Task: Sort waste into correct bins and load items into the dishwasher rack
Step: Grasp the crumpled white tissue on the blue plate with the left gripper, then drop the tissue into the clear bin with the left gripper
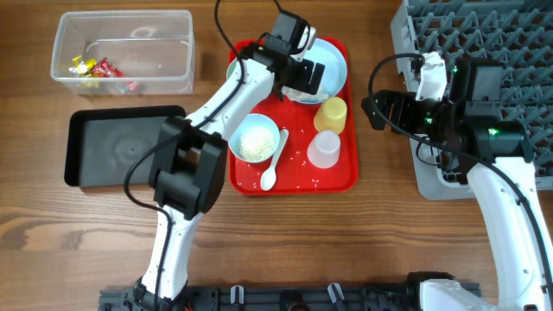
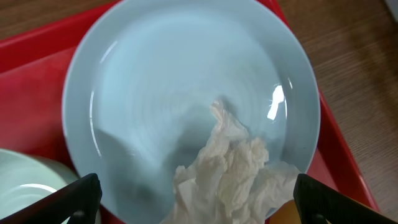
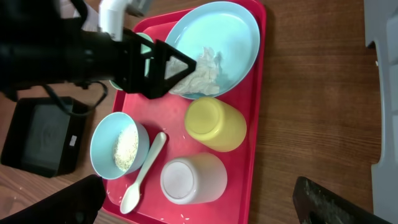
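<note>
My left gripper (image 1: 300, 76) (image 2: 199, 202) is open just above the light blue plate (image 1: 333, 60) (image 2: 161, 81) at the back of the red tray, its fingers either side of crumpled white tissue (image 2: 233, 174) (image 3: 202, 68) lying on the plate. A light blue bowl (image 1: 257, 138) (image 3: 118, 146) holds rice grains. A second bowl (image 2: 25, 183) is mostly hidden under the left arm. The white spoon (image 1: 274, 164) (image 3: 143, 174), yellow cup (image 1: 331, 114) (image 3: 214, 124) and white cup (image 1: 324, 149) (image 3: 191, 178) are on the tray. My right gripper (image 1: 377, 110) (image 3: 211, 208) is open and empty, right of the tray.
The red tray (image 1: 294, 183) has loose rice grains near its front edge. The clear tub (image 1: 121, 52) at back left holds yellow and red wrappers (image 1: 95, 69). The black tray (image 1: 112, 147) lies in front of it. The grey dishwasher rack (image 1: 475, 34) fills the back right.
</note>
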`<state>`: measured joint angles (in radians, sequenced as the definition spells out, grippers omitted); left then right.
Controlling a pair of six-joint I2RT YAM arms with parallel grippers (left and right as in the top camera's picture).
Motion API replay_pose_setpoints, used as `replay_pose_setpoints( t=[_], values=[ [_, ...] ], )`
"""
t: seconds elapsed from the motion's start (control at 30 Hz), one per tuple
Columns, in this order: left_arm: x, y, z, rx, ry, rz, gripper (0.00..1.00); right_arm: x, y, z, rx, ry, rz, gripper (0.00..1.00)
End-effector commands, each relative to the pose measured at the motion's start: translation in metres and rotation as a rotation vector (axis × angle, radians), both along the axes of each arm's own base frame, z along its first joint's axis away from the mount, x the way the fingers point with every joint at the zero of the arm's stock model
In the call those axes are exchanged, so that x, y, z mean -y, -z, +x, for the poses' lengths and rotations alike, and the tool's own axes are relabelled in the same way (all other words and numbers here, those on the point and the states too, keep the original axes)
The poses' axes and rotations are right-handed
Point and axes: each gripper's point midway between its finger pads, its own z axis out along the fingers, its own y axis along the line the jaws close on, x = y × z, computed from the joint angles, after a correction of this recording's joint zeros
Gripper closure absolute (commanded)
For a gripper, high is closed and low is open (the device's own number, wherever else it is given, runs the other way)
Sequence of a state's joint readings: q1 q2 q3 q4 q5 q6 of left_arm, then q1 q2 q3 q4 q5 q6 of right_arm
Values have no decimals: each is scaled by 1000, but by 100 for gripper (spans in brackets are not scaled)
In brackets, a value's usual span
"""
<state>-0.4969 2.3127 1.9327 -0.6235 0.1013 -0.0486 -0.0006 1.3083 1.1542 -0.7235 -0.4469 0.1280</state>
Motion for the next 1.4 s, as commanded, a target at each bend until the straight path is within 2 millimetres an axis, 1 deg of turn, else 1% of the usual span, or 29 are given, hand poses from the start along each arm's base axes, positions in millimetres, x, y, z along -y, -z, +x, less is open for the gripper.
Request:
replay_pose_setpoints(
  t=[0.0, 0.03, 0.1, 0.17, 0.23, 0.33, 0.37, 0.47, 0.57, 0.63, 0.7, 0.73, 0.77, 0.83, 0.9, 1.0, 1.03, 1.13, 1.2, 1.23, 1.27, 1.37],
  values=[
    [0, 24, -2, -25, 11, 35, 1, 1, -2, 3, 0, 8, -4, 0],
    [1, 26, -3, -31, 15, 30, 3, 1, -2, 3, -1, 10, -3, 0],
    [6, 25, -6, -45, 34, 3, 13, 1, -2, 3, -10, 24, 9, 0],
    [7, 25, -7, -50, 39, -3, 30, 0, -2, 3, -17, 35, 19, 0],
    [7, 26, -8, -55, 38, -1, 41, 1, -2, 3, -22, 43, 25, 0],
    [7, 29, -8, -59, 38, 2, 51, 1, -2, 3, -21, 42, 24, 0],
    [6, 31, -9, -63, 39, 4, 53, 1, -2, 3, -21, 42, 24, 0],
    [6, 38, -12, -79, 40, 12, 53, 1, -2, 3, -20, 42, 24, 0],
    [11, 48, -16, -93, 51, 20, 52, 1, -2, 3, -20, 42, 24, 0],
    [15, 57, -20, -106, 61, 28, 56, 1, -2, 3, -20, 42, 24, 0],
    [20, 65, -24, -117, 71, 35, 65, 1, -2, 3, -20, 42, 24, 0],
    [23, 67, -26, -117, 77, 36, 71, 1, -2, 3, -21, 42, 24, 0],
    [25, 68, -27, -117, 81, 37, 78, 1, -2, 3, -21, 42, 24, 0],
    [26, 67, -26, -110, 82, 32, 96, 1, -2, 3, -21, 42, 25, 0],
    [27, 65, -23, -98, 80, 25, 96, 1, -2, 3, -21, 43, 24, 0],
    [25, 45, -14, -69, 49, -6, 96, 1, -2, 3, -20, 43, 24, 0],
    [23, 31, -9, -50, 35, -22, 96, 1, -2, 3, -20, 42, 24, 0],
    [12, -18, 6, 21, -13, -78, 96, 1, -2, 4, -19, 45, 20, 1],
    [-7, -61, 16, 84, -51, -112, 96, 3, -1, 4, -20, 50, 14, 0],
    [-18, -77, 20, 107, -70, -122, 96, 3, -1, 4, -20, 52, 12, 0],
    [-30, -90, 24, 124, -90, -129, 96, 3, -1, 4, -20, 52, 12, 0],
    [-67, -116, 32, 151, -154, -136, 96, 3, -1, 4, -19, 52, 13, 0]
  ],
)
